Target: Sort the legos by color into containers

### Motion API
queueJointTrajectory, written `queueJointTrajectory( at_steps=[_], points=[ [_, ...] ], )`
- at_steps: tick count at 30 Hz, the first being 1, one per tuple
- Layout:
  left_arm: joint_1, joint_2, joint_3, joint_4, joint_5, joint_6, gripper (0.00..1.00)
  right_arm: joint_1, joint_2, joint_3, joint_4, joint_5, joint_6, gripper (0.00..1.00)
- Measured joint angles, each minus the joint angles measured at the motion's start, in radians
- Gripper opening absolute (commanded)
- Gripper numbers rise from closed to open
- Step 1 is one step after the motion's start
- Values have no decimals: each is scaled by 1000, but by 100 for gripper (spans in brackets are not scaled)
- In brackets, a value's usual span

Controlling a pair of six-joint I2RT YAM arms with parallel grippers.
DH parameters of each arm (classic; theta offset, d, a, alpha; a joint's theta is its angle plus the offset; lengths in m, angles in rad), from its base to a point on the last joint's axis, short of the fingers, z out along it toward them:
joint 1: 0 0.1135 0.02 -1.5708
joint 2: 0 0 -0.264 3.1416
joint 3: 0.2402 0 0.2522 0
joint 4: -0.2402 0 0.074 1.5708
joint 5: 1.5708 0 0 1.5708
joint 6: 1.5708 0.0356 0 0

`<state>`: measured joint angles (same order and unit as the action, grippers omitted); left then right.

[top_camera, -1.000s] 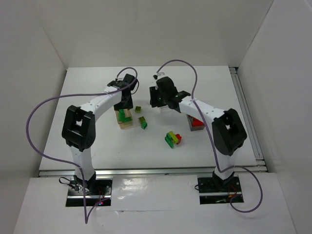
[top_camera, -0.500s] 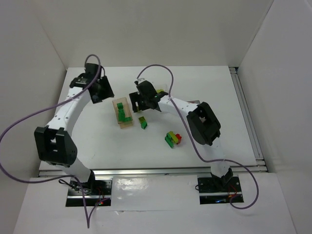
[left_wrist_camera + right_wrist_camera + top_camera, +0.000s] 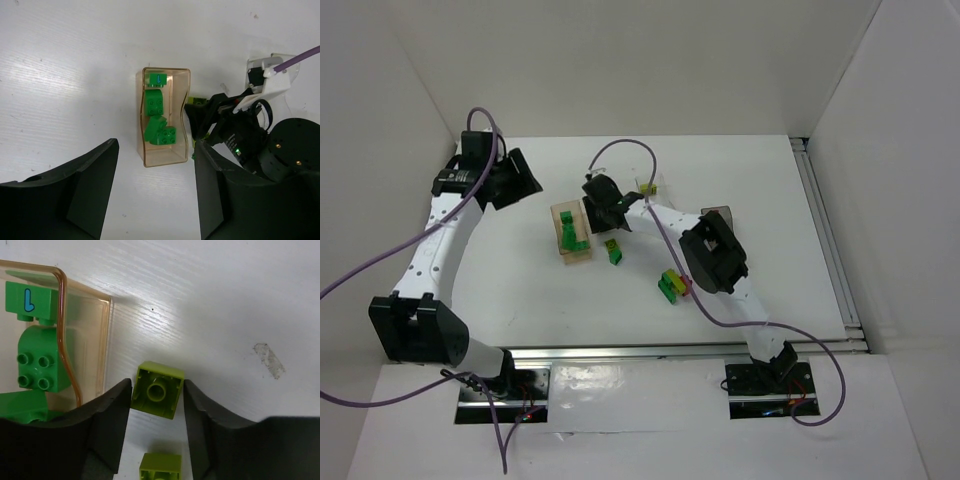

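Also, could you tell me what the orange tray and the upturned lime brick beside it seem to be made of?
Orange tray: translucent glossy plastic, it seems; the green bricks inside show through its walls. Lime brick: opaque moulded plastic, probably, with a dull sheen; its hollow underside shows thin walls and a central tube.

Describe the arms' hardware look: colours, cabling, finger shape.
Both the left arm and right arm have white links with bulky black joint housings. A purple cable loops loosely off each. The left gripper and right gripper have broad, matte black fingers with nearly straight inner edges. No markings are legible.
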<state>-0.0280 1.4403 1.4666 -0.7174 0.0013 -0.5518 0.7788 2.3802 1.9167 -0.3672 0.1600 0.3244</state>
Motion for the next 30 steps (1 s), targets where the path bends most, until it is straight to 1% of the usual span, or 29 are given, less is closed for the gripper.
queueJointTrajectory(
  at_steps=[1,2,5,7,10,12,15,19,20,21,24,25,26,28,30],
  points=[
    [2,0,-11,0,4,0,71,2,0,0,-1,11,2,39],
    [2,0,-22,0,8,1,71,2,0,0,0,23,4,37],
    [5,2,-34,0,16,1,71,3,-14,-23,7,56,10,37],
    [5,2,-34,2,24,2,71,3,-61,-90,22,74,11,37],
    [5,2,-36,10,25,0,72,-7,-209,-293,107,81,-1,37],
    [5,-4,-52,21,24,-3,73,-22,-315,-398,137,86,-1,37],
    [5,-23,-97,28,23,-6,73,-78,-423,-438,177,99,0,37],
    [5,-36,-138,31,27,-6,73,-169,-480,-447,248,119,4,40],
    [5,-36,-143,31,29,-6,73,-188,-481,-449,252,125,6,42],
    [5,-36,-146,32,31,-6,74,-205,-478,-449,252,127,8,49],
    [5,-36,-148,34,37,-6,75,-228,-447,-441,243,133,23,75],
    [5,-36,-148,38,40,-6,77,-229,-430,-428,234,135,27,77],
    [5,-36,-148,40,42,-6,79,-229,-414,-415,223,137,28,77],
    [5,-36,-148,39,42,-7,79,-226,-394,-404,208,141,31,78],
    [5,-37,-148,39,37,-7,79,-221,-397,-407,197,150,32,73]
  ],
)
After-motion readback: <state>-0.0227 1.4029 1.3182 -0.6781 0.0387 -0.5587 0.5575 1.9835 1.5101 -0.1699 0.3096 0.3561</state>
